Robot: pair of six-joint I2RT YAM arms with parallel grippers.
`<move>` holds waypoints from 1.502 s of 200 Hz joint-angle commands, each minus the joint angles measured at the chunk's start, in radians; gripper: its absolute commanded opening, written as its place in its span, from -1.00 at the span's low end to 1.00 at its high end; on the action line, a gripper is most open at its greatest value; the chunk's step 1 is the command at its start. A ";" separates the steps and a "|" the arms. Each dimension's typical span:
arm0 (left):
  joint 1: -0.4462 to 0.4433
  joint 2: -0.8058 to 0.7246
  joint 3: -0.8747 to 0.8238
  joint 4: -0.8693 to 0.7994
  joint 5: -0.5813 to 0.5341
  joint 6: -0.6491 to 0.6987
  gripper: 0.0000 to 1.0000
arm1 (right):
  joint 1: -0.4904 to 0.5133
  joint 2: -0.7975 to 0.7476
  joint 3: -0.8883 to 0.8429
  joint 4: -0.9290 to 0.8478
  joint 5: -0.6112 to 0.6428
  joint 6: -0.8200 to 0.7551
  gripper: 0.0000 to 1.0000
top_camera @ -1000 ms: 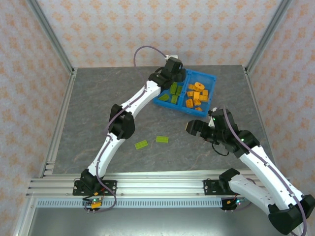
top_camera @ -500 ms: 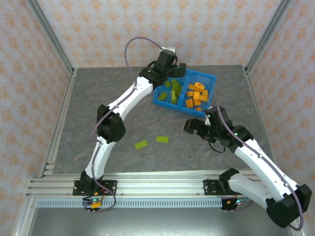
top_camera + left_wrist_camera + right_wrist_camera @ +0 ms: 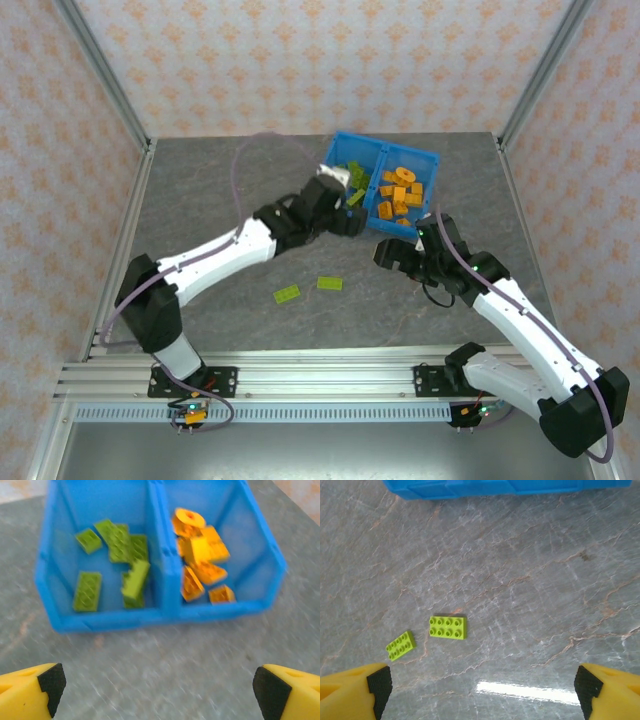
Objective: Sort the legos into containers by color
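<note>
Yellow-tipped left tool [image 3: 161, 685] spread wide, empty, right tool [image 3: 483, 686] wide, empty, over two lime legos [image 3: 448, 627]

This is a robotics lab test cell. Aluminium frame rails [image 3: 300, 385] carry two bolted arms, and patterned backdrop walls [image 3: 320, 65] enclose a grey stone-look counter [image 3: 200, 200].

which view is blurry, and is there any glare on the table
Left wrist: blurred throughout, the blue bin and the legos in it soft-edged. Right wrist: sharp, studs on the green lego crisp, a white glare streak on the table. Top external: evenly lit, in focus.
</note>
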 commanded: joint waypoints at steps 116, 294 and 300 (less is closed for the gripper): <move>-0.153 0.203 -0.255 0.008 -0.111 -0.339 0.91 | 0.001 -0.062 -0.012 -0.008 0.091 0.012 0.91; -0.154 0.172 -0.382 -0.049 0.000 -0.438 0.47 | 0.002 -0.065 -0.006 0.004 0.078 0.012 0.91; -0.154 0.172 -0.385 -0.051 0.003 -0.440 0.47 | 0.001 -0.064 -0.005 0.006 0.078 0.012 0.91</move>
